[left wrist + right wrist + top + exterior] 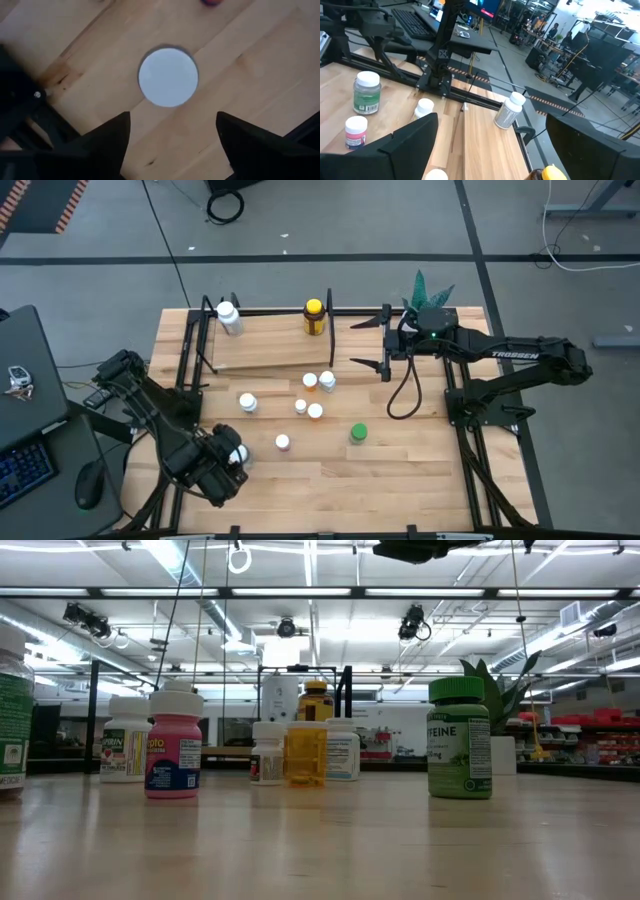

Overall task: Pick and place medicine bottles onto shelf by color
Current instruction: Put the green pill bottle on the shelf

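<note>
My left gripper (pixel 170 137) points down at the table's near left and is open. Just ahead of its fingertips a white-capped medicine bottle (pixel 168 76) stands upright on the tabletop, untouched; the high view shows it (pixel 237 450) beside the gripper (pixel 225 463). Several more bottles stand mid-table, among them a green one (pixel 358 434) and an orange one (pixel 310 381). The shelf (pixel 270 345) at the far side carries a white bottle (pixel 228 317) and a yellow-capped amber one (pixel 314 317). My right gripper (pixel 385 345) hangs open and level at the shelf's right end.
A potted green plant (pixel 428 285) stands behind the right arm at the far right. Black frame rods (pixel 190 345) run along the table's left edge beside the shelf. A keyboard and mouse (pixel 88 485) lie off the table to the left.
</note>
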Controlling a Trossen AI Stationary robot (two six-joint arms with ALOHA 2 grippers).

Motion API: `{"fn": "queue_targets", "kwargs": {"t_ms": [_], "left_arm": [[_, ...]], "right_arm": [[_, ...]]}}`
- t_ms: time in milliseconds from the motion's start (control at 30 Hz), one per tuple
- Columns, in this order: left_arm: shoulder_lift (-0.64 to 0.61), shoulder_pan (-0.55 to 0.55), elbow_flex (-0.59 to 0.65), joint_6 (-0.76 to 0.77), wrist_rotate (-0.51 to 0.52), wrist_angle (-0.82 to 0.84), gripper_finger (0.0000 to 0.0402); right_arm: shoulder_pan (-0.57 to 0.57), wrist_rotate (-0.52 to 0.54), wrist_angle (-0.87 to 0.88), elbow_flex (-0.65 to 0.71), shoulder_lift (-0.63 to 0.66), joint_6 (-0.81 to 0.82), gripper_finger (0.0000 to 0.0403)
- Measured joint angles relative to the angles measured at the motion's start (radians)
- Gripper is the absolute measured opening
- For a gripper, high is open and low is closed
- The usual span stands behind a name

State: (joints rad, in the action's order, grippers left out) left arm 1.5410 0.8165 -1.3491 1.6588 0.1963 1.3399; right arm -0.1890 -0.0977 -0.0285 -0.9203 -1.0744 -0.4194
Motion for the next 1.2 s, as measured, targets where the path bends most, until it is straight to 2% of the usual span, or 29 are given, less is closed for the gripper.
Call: {"fn": "queue_targets", "kwargs": {"t_ms": [200,300,633,900,1200], "left_arm": [[-0.001,-0.002,0.012,0.009,0.070,-0.012,0.0302],[-0.003,-0.009,0.064,0.009,0.070,-0.030,0.0302],[-0.041,-0.042,0.256,0.000,0.018,-0.269,0.0302],[-0.047,-0.079,0.286,-0.077,0.020,-0.331,0.0301],[-0.047,-0.121,0.286,-0.161,0.021,-0.326,0.0250]], "right_arm": [[0.006,-0.003,-0.001,0.000,0.000,0.001,0.0379],[0.020,-0.004,-0.001,0.000,0.000,0.001,0.0379],[0.070,-0.003,-0.023,0.000,0.000,0.001,0.0379],[0.077,-0.002,-0.029,0.000,0.000,0.001,0.0379],[0.077,0.005,-0.030,0.000,0.000,0.001,0.0379]]}}
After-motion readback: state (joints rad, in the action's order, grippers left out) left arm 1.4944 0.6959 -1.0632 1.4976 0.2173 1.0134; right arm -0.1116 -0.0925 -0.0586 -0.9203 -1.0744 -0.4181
